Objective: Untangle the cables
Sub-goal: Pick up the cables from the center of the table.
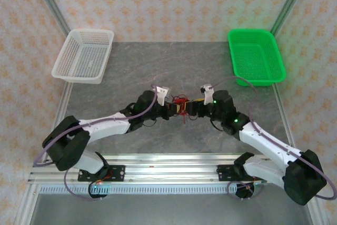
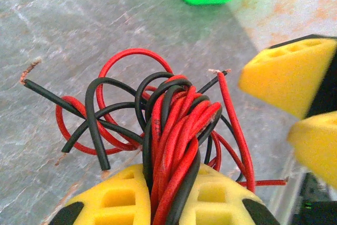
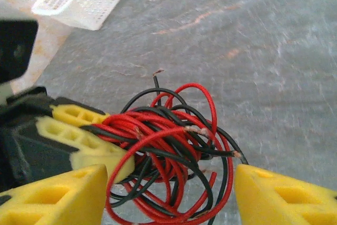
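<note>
My left gripper (image 2: 171, 196) is clamped on the thick stem of the cables (image 2: 174, 125). My worry is that if I close the wide-open right gripper (image 3: 171, 185) on the whole red-and-black bundle sitting between its fingers, pulling apart will only tighten the knot. The loops fan out just beyond the left fingertips, over the grey table (image 3: 274, 51), with the stripped ends pointing away.

Cables (image 1: 182, 104) at the centre of the table (image 1: 158, 67), between the left gripper (image 1: 172, 110) on their left and the right gripper (image 1: 193, 110) on their right. Behind them, well apart: left basket (image 1: 84, 56) at the far left corner, right basket (image 1: 256, 56) at the far right corner.
</note>
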Available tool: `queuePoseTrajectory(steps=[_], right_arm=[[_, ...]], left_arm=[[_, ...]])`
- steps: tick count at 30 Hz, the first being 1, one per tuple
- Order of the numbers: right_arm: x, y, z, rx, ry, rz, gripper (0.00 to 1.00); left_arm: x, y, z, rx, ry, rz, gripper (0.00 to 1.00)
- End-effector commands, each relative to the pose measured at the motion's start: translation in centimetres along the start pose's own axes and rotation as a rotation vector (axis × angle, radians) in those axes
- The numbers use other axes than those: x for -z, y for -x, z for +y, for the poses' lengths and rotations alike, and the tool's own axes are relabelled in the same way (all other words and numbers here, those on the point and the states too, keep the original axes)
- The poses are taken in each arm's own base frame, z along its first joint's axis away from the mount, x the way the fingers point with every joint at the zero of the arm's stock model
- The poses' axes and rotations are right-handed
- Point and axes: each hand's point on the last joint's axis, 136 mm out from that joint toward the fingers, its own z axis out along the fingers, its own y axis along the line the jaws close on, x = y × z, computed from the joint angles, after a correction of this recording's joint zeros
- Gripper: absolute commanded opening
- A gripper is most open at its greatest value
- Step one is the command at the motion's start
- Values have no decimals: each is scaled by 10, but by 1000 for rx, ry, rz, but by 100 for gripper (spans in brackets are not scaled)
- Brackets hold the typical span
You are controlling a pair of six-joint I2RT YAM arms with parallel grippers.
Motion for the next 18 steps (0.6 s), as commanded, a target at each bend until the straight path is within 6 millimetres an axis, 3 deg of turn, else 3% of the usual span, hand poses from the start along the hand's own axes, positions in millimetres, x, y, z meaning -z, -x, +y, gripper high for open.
queuePoseTrajectory(steps=[1, 6, 14, 16, 18], right_arm=[[4, 16, 13, 149, 57, -62, 64], [4, 19, 22, 118, 119, -101, 63], [13, 28, 38, 66, 224, -188, 61], [16, 31, 47, 46, 276, -206, 59], [17, 33, 54, 21, 328, -216, 50]], left_arm=[[15, 23, -29, 40, -129, -46, 0], [30, 36, -52, 90, -250, -110, 0], [55, 41, -77, 114, -403, -168, 0], [61, 44, -82, 110, -426, -186, 0], [68, 46, -88, 104, -454, -203, 0]])
